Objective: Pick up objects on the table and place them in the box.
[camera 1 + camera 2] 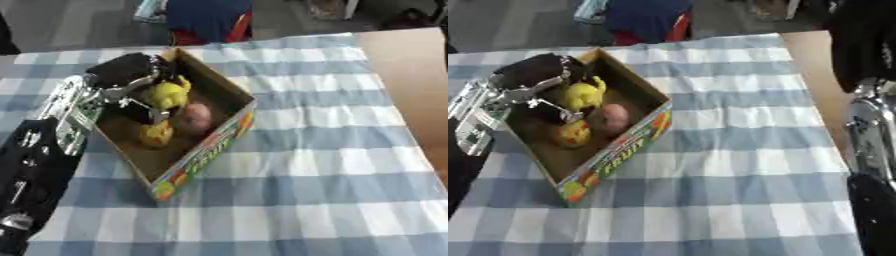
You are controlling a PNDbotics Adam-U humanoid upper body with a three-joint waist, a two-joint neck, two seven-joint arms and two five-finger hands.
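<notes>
Box (203, 148) of open cardboard with a colourful printed front wall sits on the left half of your tabletop (332, 165), turned at an angle so that one corner points toward the far edge and its long printed side faces the near right. Starting at the far left, your left arm comes in from the near left corner, black below and silver along the forearm, and reaches up over the box's left wall. Your left robot hand (131, 75) hangs over the far end of the box, its dark back uppermost and its fingers pointing across the opening. Between those fingers is a yellow toy (166, 94), and the fingers seem to be curled around its top, though the blur keeps you from seeing exactly where they touch. Just right of that, inside the box and against its right wall, lies a rounded pinkish object (194, 117). Nearer you and slightly to the left of it, a second small yellow and orange object (156, 134) rests on the box floor. The near part of the box floor shows bare brown cardboard. Moving right, the blue and white checked cloth covers the tabletop, and beyond its right edge a strip of plain wood shows. At the far right, your right arm (872, 135) appears only in the right eye view, as a dark and silver shape along the edge; its robot hand is partly in view.
</notes>
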